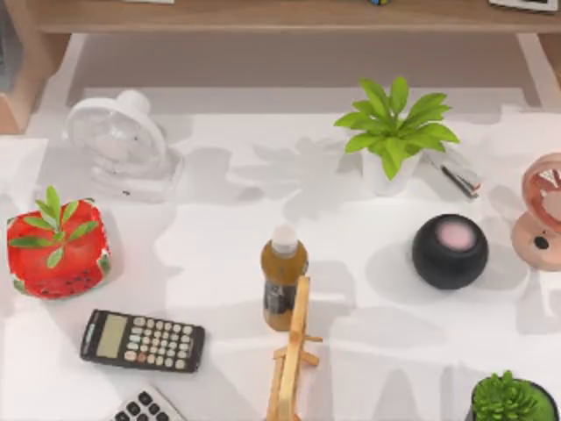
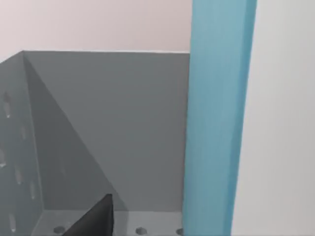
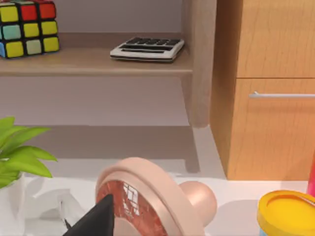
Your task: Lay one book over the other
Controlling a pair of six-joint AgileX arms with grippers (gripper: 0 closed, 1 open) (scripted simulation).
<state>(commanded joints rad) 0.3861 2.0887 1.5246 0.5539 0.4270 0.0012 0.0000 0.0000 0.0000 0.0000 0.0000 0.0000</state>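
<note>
Judging by the table (image 1: 219,254), stacking hasn't started: w/ a bottle (image 1: 283,276), calculator (image 1: 143,340), speaker (image 1: 450,251) and plants on it, I can't place two books there, so the whole job looks left to do, i.e. find both, grip one, lay it flat on the other. The only candidate is a blue slab (image 2: 216,123) in the left wrist view, just beside a grey bin (image 2: 108,128). It seems to stand on end, long axis approx. parallel to the bin's corner edge; which way the spine faces, can't tell. Left end effector (image 2: 96,219) sits near the slab, right end effector (image 3: 93,219) by a pink fan (image 3: 142,196); apart or together, can't tell for either.
</note>
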